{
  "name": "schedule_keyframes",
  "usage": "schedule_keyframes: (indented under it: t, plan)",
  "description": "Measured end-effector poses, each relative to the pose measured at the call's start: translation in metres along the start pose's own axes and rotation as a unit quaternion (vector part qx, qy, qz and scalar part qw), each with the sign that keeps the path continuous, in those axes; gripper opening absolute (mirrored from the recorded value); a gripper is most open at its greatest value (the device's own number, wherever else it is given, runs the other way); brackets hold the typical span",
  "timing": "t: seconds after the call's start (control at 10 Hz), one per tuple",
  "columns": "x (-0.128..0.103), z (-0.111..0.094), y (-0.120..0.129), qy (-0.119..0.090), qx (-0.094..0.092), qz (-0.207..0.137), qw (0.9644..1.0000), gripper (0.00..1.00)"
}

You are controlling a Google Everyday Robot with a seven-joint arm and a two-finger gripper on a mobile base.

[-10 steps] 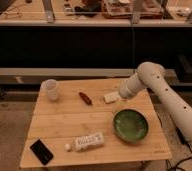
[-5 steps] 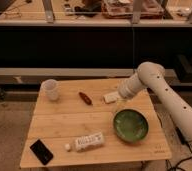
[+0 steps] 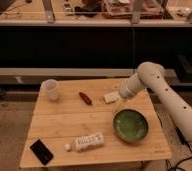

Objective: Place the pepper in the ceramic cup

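Observation:
The pepper, small, slender and dark red, lies on the wooden table near its far middle. The ceramic cup, small and white, stands upright at the table's far left corner, well left of the pepper. My gripper hangs at the end of the white arm, well above the table just right of a pale white block and above the far rim of the green bowl. It is to the right of the pepper and holds nothing that I can see.
A wide green bowl sits at the right of the table. A white bottle lies on its side near the front edge. A black phone lies at the front left corner. Dark shelving runs behind the table.

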Motion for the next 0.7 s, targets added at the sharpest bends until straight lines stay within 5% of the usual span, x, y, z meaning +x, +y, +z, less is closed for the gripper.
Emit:
schedule_keyframes:
  t: [0.6,0.7]
  plan:
    - [-0.0004,-0.0007,0.0007,0.000,0.000,0.002,1.0000,0.80]
    - [0.0005,-0.0047,0.0093,-0.007,-0.012,0.011,0.9998,0.80]
